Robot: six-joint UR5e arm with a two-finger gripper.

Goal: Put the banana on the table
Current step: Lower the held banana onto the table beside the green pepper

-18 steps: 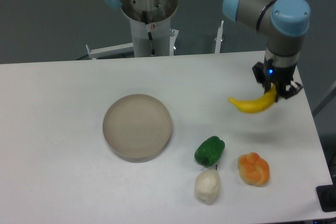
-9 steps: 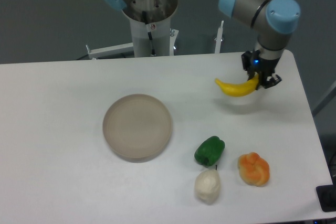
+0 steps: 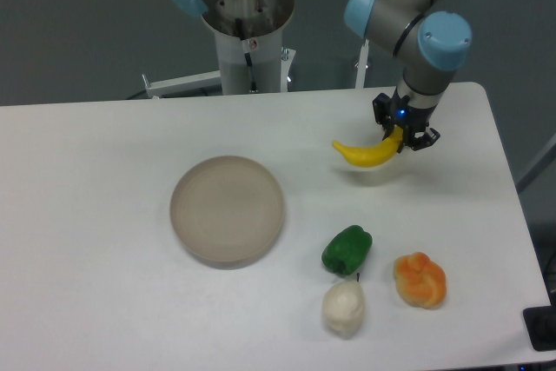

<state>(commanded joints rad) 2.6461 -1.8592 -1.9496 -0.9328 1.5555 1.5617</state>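
A bright yellow banana (image 3: 365,154) hangs a little above the white table (image 3: 95,171), toward its back right part. My gripper (image 3: 401,135) is shut on the banana's right end, and the rest of the fruit sticks out to the left. A faint shadow lies on the tabletop just below it.
A round beige plate (image 3: 228,210) lies left of centre. In front of the banana are a green pepper (image 3: 347,249), a white lumpy item (image 3: 343,308) and a lumpy orange fruit (image 3: 420,280). The robot's base column (image 3: 250,36) rises behind the table's far edge.
The gripper has carried the banana leftward and toward the back of the table, away from the right edge. It stays shut on the banana.
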